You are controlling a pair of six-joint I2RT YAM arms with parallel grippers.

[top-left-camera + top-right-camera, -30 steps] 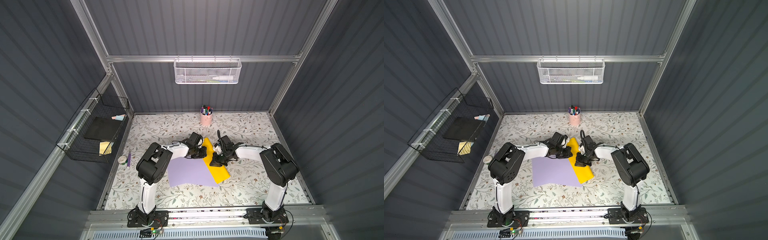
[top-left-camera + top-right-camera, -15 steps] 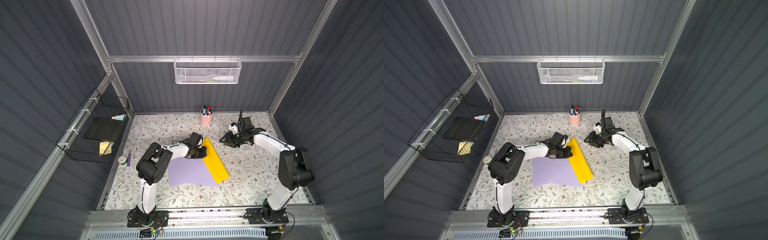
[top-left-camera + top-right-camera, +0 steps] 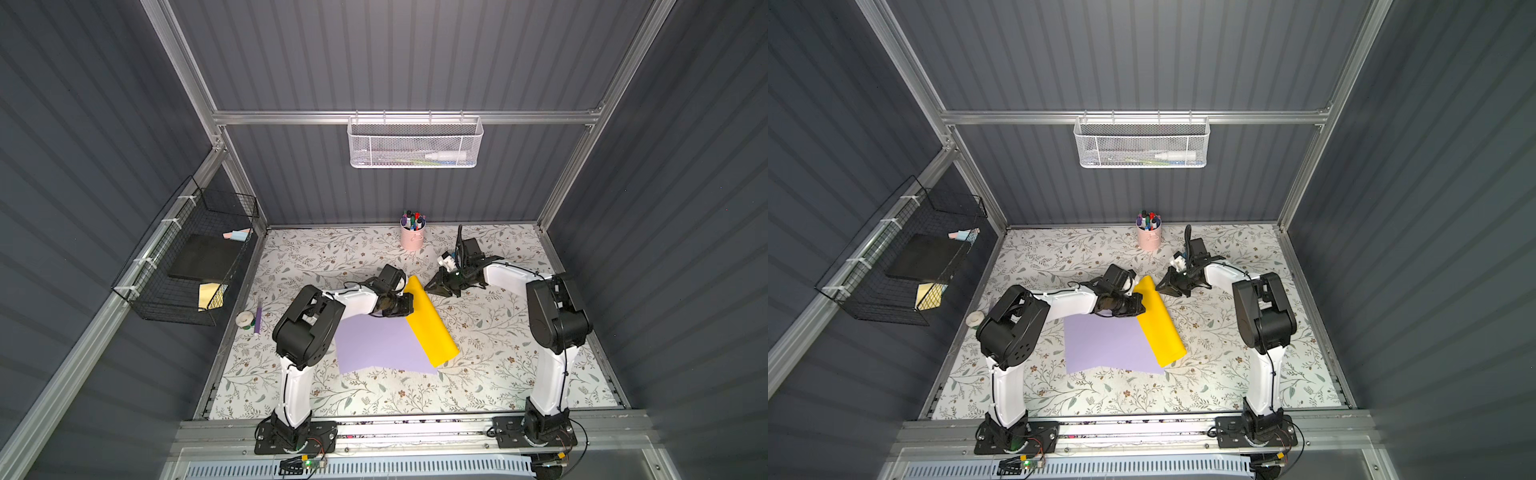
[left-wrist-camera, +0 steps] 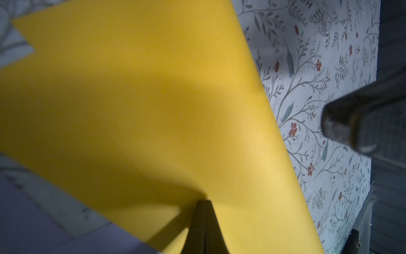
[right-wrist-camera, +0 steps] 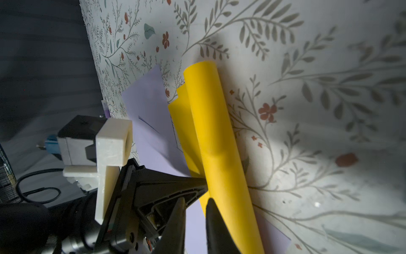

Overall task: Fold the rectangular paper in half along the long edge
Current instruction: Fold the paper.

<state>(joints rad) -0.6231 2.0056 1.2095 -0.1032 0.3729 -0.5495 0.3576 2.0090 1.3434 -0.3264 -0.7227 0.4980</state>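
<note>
Paper point(image 3: 433, 329) pressed down by left tool point(image 3: 411, 300); right tool point(image 3: 428, 286) just beside.

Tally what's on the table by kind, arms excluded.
Paper: 2 (yellow paper, purple paper)
Cup of markers: 1 (pink cup)
Tape: 1 (tape roll)
Pen: 1 (purple pen)
Total: 5

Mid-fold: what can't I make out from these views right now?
- The yellow paper spot under the left pincer's tips: covered by that pincer in both top views, shadowed in the left wrist view.
- Whether the right pincer touches the yellow paper: too small in both top views.
- The purple sheet strip under the yellow paper: covered.
- The white basket contents: too small behind its mesh.
</note>
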